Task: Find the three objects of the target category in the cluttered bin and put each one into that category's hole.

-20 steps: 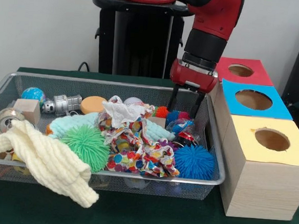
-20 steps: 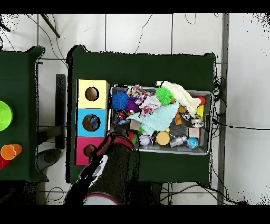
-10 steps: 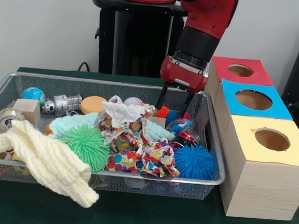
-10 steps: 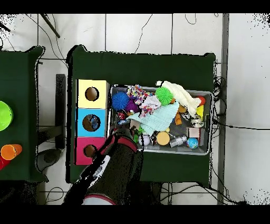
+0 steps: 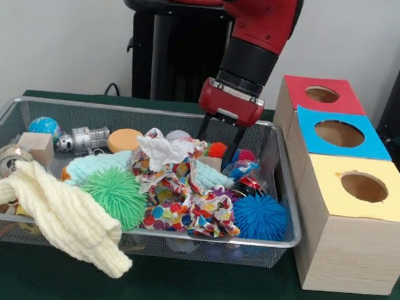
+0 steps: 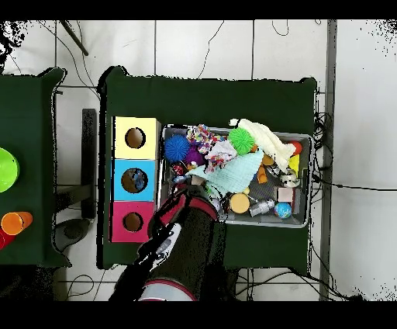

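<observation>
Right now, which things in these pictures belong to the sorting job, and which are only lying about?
Job: wire mesh bin; red-topped, blue-topped and yellow-topped wooden hole boxes; open black gripper above the clutter.

Lying about: green bowl and orange cup on the side table.

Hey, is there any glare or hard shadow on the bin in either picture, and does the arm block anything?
Front view: even light, no glare on the wire mesh bin; the open tool hangs sharp above the clutter. Overhead view: the red and black arm covers the bin's near corner.
</observation>
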Robot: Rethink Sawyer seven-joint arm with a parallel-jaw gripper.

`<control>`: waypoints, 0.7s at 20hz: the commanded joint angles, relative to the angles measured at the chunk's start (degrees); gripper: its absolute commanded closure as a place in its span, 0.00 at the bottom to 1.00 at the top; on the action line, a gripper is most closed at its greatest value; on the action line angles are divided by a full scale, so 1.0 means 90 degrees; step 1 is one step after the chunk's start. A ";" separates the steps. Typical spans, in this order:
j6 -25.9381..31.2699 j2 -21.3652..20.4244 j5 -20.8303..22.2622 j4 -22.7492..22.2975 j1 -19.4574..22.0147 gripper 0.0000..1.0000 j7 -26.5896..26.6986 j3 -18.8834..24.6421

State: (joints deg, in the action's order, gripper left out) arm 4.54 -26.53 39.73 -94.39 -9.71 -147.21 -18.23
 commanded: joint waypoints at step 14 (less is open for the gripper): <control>0.0064 -0.0400 -0.0181 -0.0152 0.0786 0.00 -0.0046 0.1438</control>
State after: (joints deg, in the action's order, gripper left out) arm 4.56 -29.61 39.77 -94.41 -3.88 -147.21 -13.13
